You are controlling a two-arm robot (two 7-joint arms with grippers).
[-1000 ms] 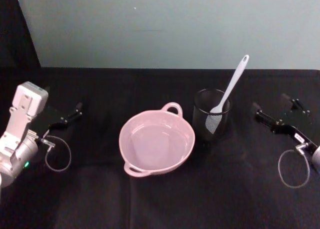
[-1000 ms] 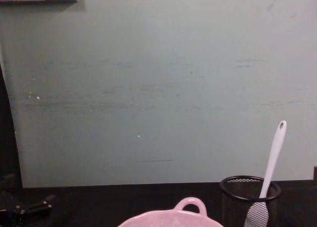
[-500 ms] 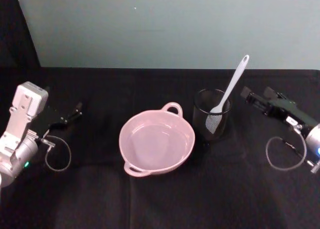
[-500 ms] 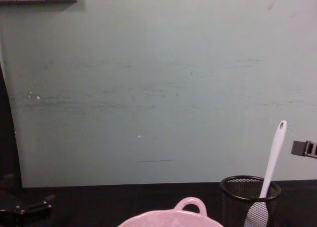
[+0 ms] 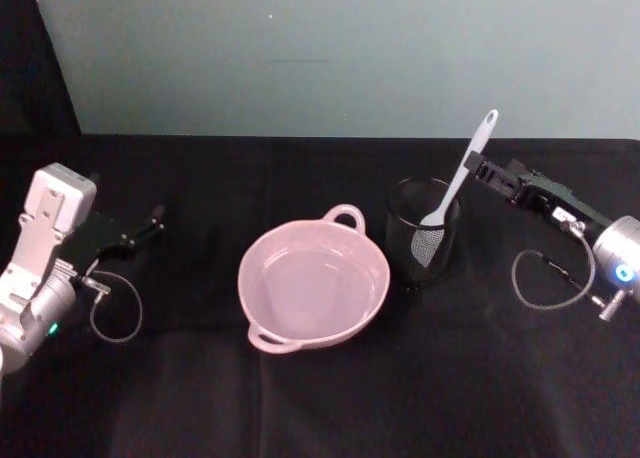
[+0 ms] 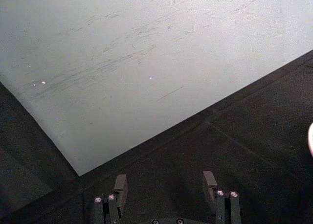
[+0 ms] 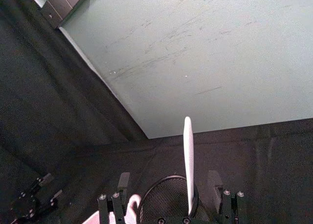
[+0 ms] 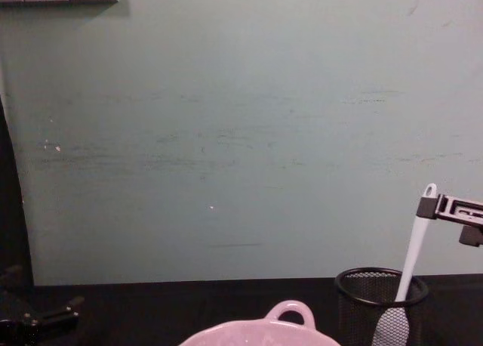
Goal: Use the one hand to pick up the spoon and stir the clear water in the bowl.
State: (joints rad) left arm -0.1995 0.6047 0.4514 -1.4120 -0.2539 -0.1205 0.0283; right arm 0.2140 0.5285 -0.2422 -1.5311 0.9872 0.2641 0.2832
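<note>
Spoon (image 5: 462,173) stands blade-down in mesh cup (image 5: 404,228), just right of bowl (image 5: 246,276). Right gripper (image 7: 168,181) at upper handle, jaws apart, straddling it, not clamped. Left gripper (image 6: 165,185) parked far left, jaws apart.

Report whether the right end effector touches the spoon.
Apart. The right wrist view shows the spoon standing between the fingers of the open right end effector, with a clear gap on each side.
</note>
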